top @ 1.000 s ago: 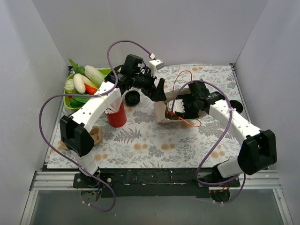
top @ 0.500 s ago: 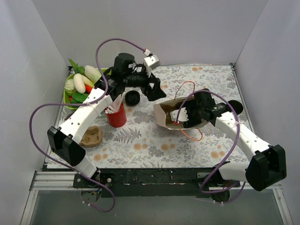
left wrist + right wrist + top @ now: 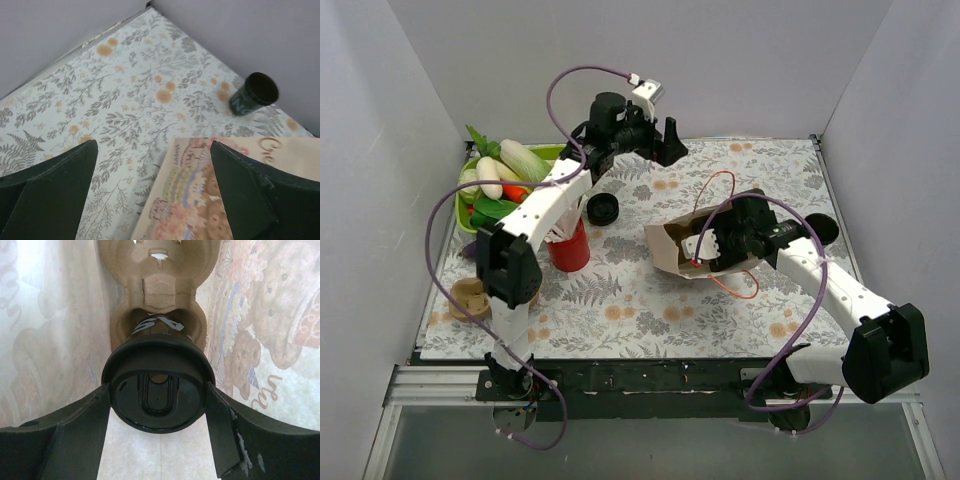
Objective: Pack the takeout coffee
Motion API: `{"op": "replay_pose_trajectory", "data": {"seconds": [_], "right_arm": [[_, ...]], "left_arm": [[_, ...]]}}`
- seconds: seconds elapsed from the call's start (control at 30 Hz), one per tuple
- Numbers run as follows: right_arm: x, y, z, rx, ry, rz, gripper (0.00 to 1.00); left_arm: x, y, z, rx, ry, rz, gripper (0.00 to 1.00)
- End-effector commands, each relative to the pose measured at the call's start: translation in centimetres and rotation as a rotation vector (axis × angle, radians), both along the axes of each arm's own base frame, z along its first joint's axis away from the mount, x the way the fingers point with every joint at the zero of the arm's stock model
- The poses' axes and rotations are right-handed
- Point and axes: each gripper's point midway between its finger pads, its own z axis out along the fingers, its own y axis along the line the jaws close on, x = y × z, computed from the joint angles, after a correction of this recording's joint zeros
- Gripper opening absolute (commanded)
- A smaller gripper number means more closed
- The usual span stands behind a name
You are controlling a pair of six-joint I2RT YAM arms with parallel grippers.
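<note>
The right pincer (image 3: 157, 390) was inside the paper bag (image 3: 665, 248), squeezing the takeout coffee (image 3: 158, 405), which sat in a brown cup tray (image 3: 160, 275). The left pincer (image 3: 152, 150) hung wide open above the bench (image 3: 125, 90).

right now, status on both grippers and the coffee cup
Left gripper open, empty, up over the table. Right gripper shut on coffee cup inside paper bag, cup in cardboard holder. Bag walls tight either side.
</note>
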Motion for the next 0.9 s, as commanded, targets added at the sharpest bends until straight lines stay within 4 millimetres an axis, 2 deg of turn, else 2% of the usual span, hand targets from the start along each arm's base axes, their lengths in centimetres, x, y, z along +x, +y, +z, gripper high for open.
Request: {"op": "replay_pose_trajectory", "data": {"seconds": [0.0, 0.03, 0.13, 0.17, 0.27, 0.33, 0.53, 0.87], "right_arm": [[1.3, 0.7, 1.0, 0.008, -0.043, 0.013, 0.01], [1.3, 0.7, 0.8, 0.005, -0.034, 0.011, 0.01], [1.5, 0.6, 0.9, 0.008, -0.019, 0.005, 0.01], [1.5, 0.7, 0.8, 0.01, -0.015, 0.007, 0.01], [1.8, 1.0, 0.9, 0.017, -0.015, 0.013, 0.01], [2.2, 1.2, 1.1, 0.022, -0.018, 0.014, 0.01], [3.2, 1.8, 1.1, 0.018, -0.007, 0.031, 0.01], [4.8, 2.5, 0.6, 0.039, 0.001, 0.059, 0.01]], "left_arm": [[4.8, 0.1, -5.4, 0.02, 0.158, 0.099, 0.96], [5.7, 0.1, -7.0, 0.028, 0.178, 0.105, 0.96], [6.8, -0.1, -9.6, 0.042, 0.211, 0.073, 0.96], [7.4, -0.5, -11.3, 0.053, 0.233, 0.059, 0.96], [6.9, -1.7, -14.1, 0.065, 0.293, -0.026, 0.95], [6.1, -2.5, -14.9, 0.048, 0.326, -0.086, 0.95], [5.4, -3.7, -18.6, 0.038, 0.41, -0.149, 0.95], [3.9, -4.0, -23.4, 0.077, 0.504, -0.199, 0.94]]}}
